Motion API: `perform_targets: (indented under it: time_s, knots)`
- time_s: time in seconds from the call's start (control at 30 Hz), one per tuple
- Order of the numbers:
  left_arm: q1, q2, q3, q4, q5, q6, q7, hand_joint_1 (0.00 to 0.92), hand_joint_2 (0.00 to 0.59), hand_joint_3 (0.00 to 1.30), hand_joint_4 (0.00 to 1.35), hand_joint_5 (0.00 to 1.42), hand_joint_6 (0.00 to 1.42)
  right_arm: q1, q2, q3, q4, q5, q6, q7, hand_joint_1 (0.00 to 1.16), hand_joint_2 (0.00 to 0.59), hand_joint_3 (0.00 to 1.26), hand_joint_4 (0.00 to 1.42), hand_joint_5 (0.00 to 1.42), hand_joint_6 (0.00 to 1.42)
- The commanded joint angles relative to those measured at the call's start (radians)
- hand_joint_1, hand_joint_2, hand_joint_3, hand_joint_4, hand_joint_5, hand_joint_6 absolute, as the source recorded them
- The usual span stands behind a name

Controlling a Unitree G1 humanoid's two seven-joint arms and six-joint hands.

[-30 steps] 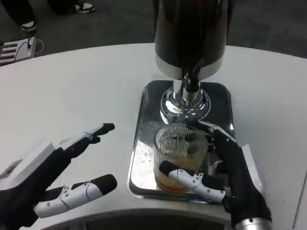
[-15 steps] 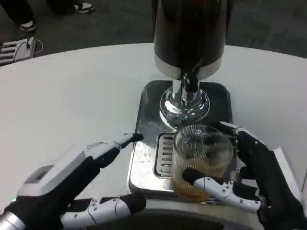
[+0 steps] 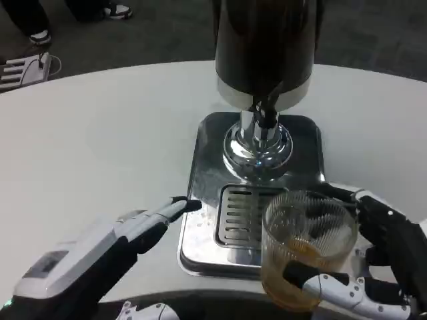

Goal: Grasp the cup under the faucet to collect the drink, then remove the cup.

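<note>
One cup, now clear of the faucet

Half-full of amber drink, the cup (image 3: 308,250) has travelled right and toward the robot in the right hand (image 3: 373,267), which wraps it, uncovering the drip tray (image 3: 250,200) grate beneath the faucet (image 3: 265,115). Removal looks nearly done. The left hand (image 3: 127,247) has moved in beside the tray, fingers spread, holding nothing.

The right hand (image 3: 373,267) is carrying the cup (image 3: 308,248) away from under the faucet (image 3: 265,110), toward the desk's near edge, uncovering the tray's grille (image 3: 241,215). The left hand (image 3: 100,257) is moving in toward the tray (image 3: 200,193).
</note>
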Motion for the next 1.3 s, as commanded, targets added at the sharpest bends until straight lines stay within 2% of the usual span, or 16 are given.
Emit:
perform_targets:
  time_s: [0.03,0.17,0.3,0.63,1.3]
  knots:
    - [0.031,0.015,0.028,-0.037,-0.008,0.003,-0.011,0.000,0.102,0.08,0.00,0.05,0.05,0.051,-0.030,-0.050,-0.094,0.061,-0.013,0.042,0.90,0.317,1.02,1.26,1.39,1.42]
    - [0.049,0.015,0.031,-0.060,-0.009,0.005,-0.020,0.000,0.102,0.07,0.00,0.03,0.03,0.101,-0.066,-0.095,-0.162,0.112,-0.006,0.092,0.90,0.317,1.03,1.26,1.39,1.42]
    - [0.069,0.013,0.032,-0.086,-0.010,0.007,-0.028,0.000,0.099,0.07,0.00,0.02,0.03,0.126,-0.079,-0.111,-0.195,0.132,-0.005,0.118,0.90,0.317,1.03,1.26,1.39,1.42]
    - [0.107,0.012,0.025,-0.124,-0.012,0.005,-0.049,0.000,0.097,0.07,0.00,0.01,0.03,0.141,-0.087,-0.132,-0.229,0.157,0.008,0.146,0.90,0.317,1.04,1.26,1.40,1.42]
    - [0.074,0.021,0.015,-0.109,-0.008,0.016,-0.068,0.000,0.100,0.07,0.00,0.00,0.02,0.103,-0.088,-0.145,-0.201,0.153,0.019,0.151,0.90,0.317,1.04,1.28,1.40,1.42]
